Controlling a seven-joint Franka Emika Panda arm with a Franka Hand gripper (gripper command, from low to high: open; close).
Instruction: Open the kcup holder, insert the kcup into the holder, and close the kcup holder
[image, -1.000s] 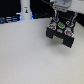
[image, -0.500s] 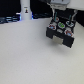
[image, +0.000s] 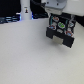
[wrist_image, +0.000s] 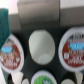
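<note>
Exterior view shows the kcup holder (image: 61, 31) right under the arm, its drawer pulled out toward the camera. Wrist view, looking straight down, shows a red-lidded pod (wrist_image: 11, 51), an empty round slot (wrist_image: 41, 46), then another red-lidded pod (wrist_image: 74, 50). The kcup's (wrist_image: 42, 78) green top peeks just below the claw. I cannot tell whether the claw grips it.

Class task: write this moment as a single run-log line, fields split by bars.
arm: over holder | drawer: open | hand: visible | wrist view: empty slot between red-lidded pods | kcup: not identifiable
</note>
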